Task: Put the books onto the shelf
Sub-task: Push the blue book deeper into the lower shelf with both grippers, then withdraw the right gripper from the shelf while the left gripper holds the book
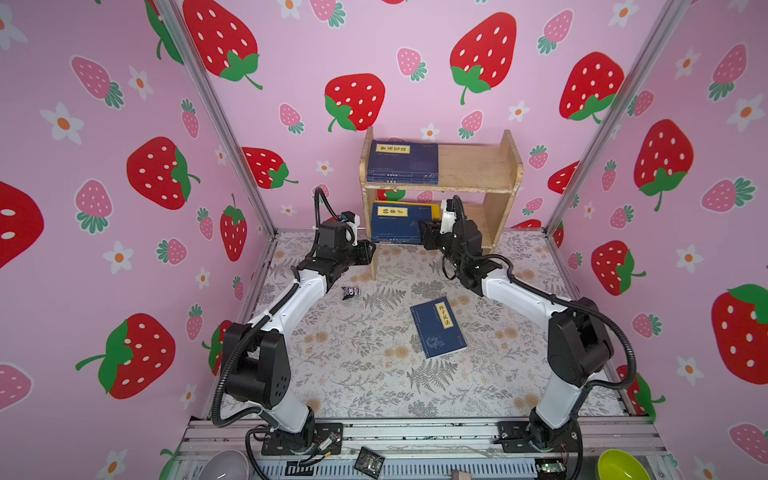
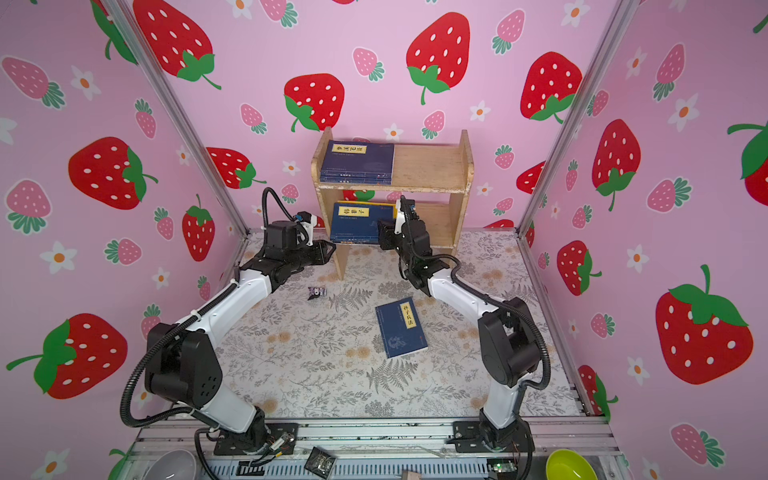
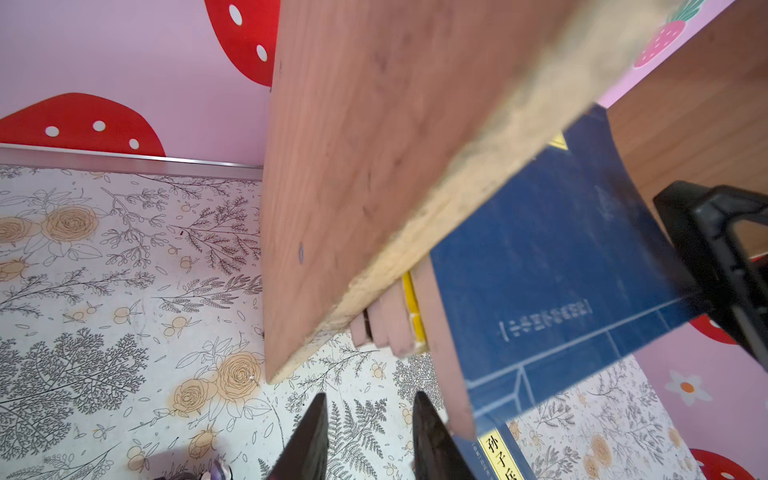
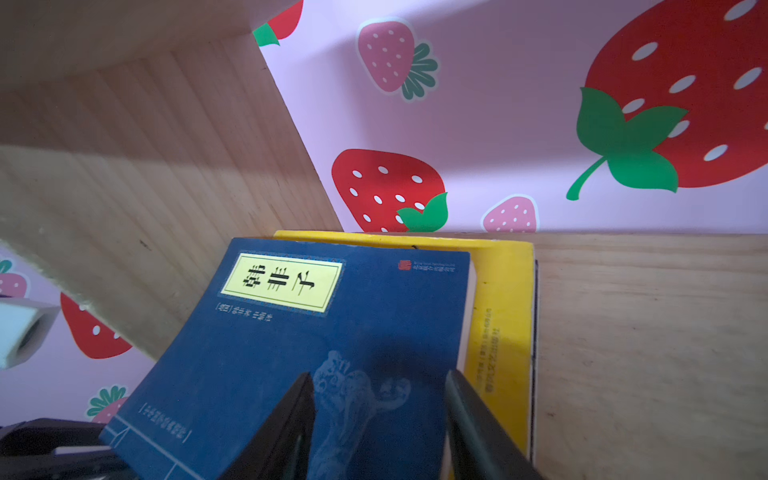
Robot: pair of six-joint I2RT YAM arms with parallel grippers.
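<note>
The wooden shelf stands at the back wall. A stack of navy books lies on the left of its upper tier. On the lower tier a navy book lies askew on a yellow book, jutting past the front edge. My right gripper is open just over that navy cover, one finger on each side of its pale emblem. My left gripper is open and empty beside the shelf's left side panel, high over the table. Another navy book lies flat mid-table.
A tiny dark figurine lies on the floral table near the left forearm. A grey bowl and a green bowl sit beyond the front rail. Pink strawberry walls close in three sides.
</note>
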